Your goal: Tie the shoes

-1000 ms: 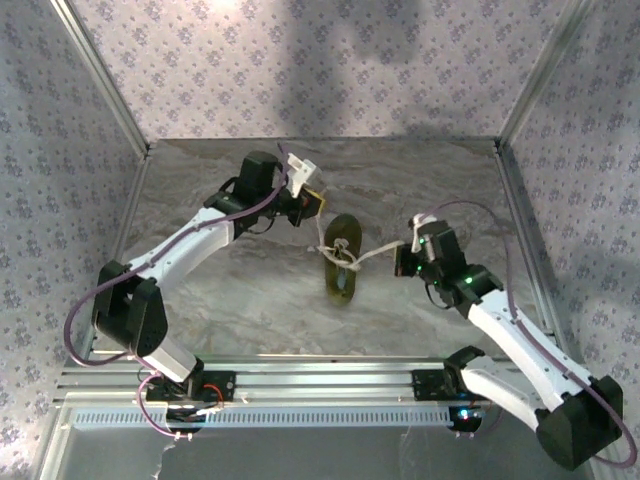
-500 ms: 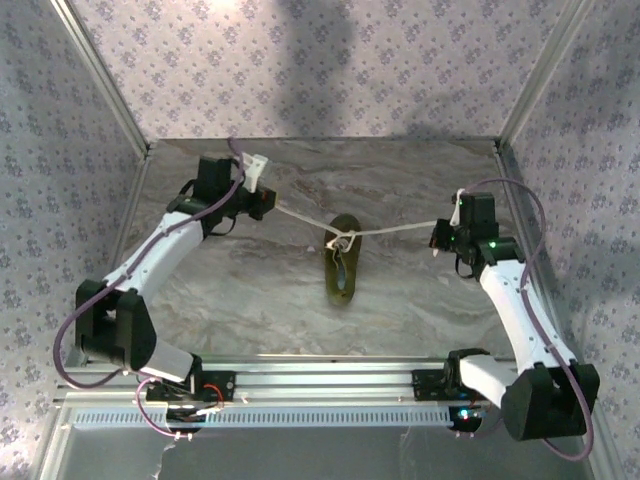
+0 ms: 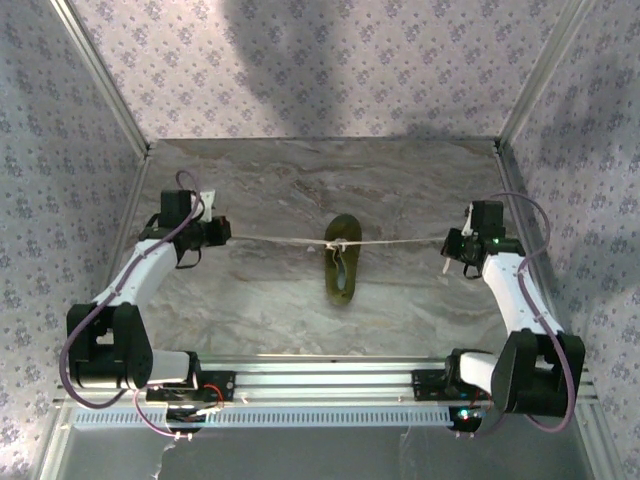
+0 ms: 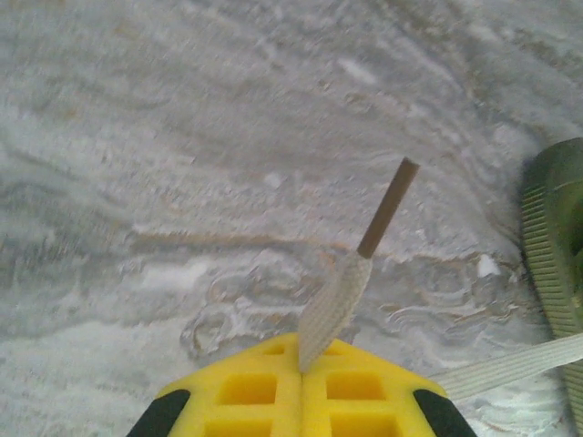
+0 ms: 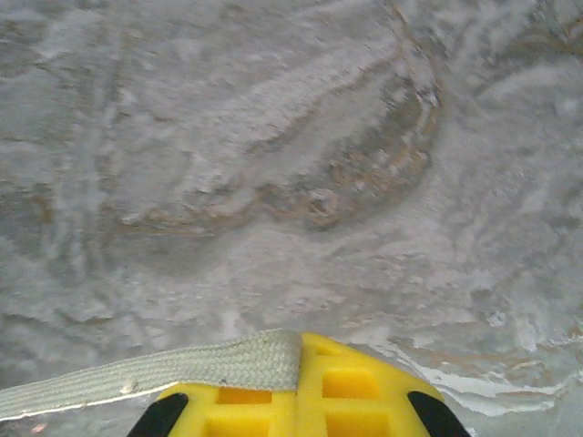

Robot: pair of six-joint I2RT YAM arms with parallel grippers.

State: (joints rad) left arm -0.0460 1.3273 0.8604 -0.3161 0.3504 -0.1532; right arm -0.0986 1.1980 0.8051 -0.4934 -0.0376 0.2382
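The olive-green shoe lies in the middle of the marble table, toe towards the far wall. Its whitish laces run taut in a nearly straight line left and right from a knot over the shoe. My left gripper is shut on the left lace end. In the left wrist view the lace sticks up from between the yellow pads, brown tip free, with the shoe's sole edge at right. My right gripper is shut on the right lace end, which leads off left from its pads.
Patterned walls with metal corner posts enclose the table on three sides. A metal rail with both arm bases runs along the near edge. Both grippers sit close to the side walls.
Both arms have swung outward, left gripper to the left and right gripper to the right. The laces went from slack to a taut straight line. The shoe stayed in place.
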